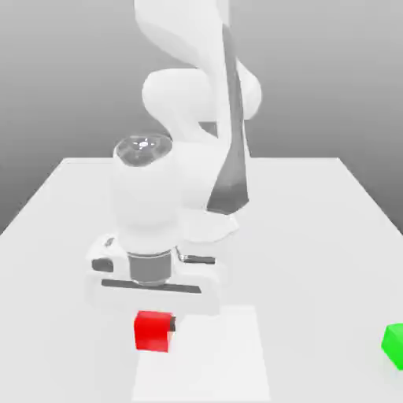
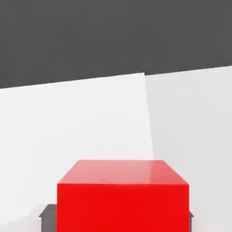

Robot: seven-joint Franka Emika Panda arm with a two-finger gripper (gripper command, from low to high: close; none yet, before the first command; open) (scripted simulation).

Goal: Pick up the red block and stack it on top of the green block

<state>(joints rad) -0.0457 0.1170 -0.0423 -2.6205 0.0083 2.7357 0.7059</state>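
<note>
The red block (image 1: pixel 153 330) is held above the white worktop (image 1: pixel 315 236) at the exterior view's lower centre, just under the claw (image 1: pixel 154 308). The claw's fingers grip it. The green block (image 1: pixel 394 344) lies well apart at the lower right edge.

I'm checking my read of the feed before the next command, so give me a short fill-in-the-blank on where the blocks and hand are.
1. The block directly below the gripper is coloured ____.
2. The green block sits at the exterior view's ____ edge.
3. The red block and the green block are ____, not touching.
4. In the hand view, the red block fills the ____ of the picture.

Missing words: red; right; apart; foreground
</note>
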